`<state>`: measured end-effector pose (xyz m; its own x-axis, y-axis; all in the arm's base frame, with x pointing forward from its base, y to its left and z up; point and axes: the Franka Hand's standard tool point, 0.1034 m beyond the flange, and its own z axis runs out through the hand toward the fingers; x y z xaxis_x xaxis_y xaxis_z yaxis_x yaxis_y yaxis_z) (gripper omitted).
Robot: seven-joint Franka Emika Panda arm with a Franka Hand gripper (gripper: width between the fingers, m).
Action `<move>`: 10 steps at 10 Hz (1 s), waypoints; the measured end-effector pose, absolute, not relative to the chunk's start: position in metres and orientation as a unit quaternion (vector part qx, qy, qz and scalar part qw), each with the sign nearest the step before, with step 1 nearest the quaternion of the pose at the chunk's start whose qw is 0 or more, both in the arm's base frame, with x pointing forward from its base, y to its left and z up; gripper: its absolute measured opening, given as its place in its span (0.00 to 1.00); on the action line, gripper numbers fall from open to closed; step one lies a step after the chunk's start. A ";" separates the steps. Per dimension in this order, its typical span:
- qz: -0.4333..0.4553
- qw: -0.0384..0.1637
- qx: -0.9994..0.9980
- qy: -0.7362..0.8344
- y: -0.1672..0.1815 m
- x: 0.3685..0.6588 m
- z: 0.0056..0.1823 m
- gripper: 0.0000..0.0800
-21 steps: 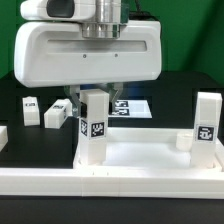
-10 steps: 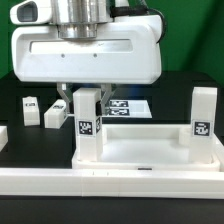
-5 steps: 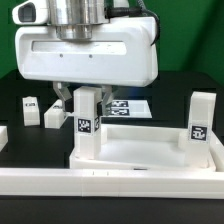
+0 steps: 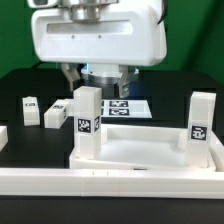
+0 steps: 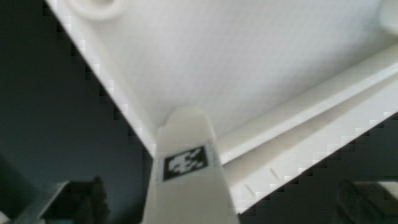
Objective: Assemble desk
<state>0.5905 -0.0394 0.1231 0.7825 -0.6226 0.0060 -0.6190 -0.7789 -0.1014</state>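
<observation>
**Gripper [image 4: 98,80] poised over an upright leg [image 4: 88,122]**

*Exterior view.* Shows the gripper hanging just above the leg, fingers [image 4: 70,78] spread apart and clamped on nothing. Places the leg upright in the corner of the tabletop [image 4: 140,150] at the exterior view's left, with its tag [image 4: 85,126] facing the camera. Judges the leg seated in its corner, given its standing with no support from the fingers. Finds a second leg [image 4: 205,120] upright at the corner on the exterior view's right. Locates the tabletop on the black desk [image 4: 170,100], close against the long white rail [image 4: 110,185] in front, probably to brace it against sliding during insertion. Notes a loose leg [image 4: 30,108] and its neighbour [image 4: 57,115] resting on the desk behind the tabletop, toward the exterior view's left, presumably parked there for the remaining corners. Marks the marker board [image 4: 128,108] lying flat farther back.

*Wrist view.* Looks down along the leg [image 5: 192,175] onto the tabletop [image 5: 267,70], somewhat blurred. Catches the dark fingers [image 5: 63,200] on either side of the leg, well apart and touching nothing. Confirms a centred pose over the leg, suited either to a fresh grip or to a clean lift away. Hints at a rounded socket [image 5: 89,8] at a far corner, too blurred for certainty.

*Progress.* Reads two corners as filled and two as outstanding.
</observation>
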 end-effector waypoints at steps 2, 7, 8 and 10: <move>-0.020 0.047 -0.944 0.327 -0.039 0.591 0.122 0.81; -0.009 0.051 -0.903 0.426 -0.031 0.567 0.115 0.81; -0.012 0.051 -0.910 0.410 -0.032 0.570 0.115 0.81; -0.009 0.054 -0.896 0.440 -0.030 0.571 0.114 0.81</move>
<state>0.5708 -0.0304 0.1144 0.6124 -0.7900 -0.0301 -0.7880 -0.6068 -0.1043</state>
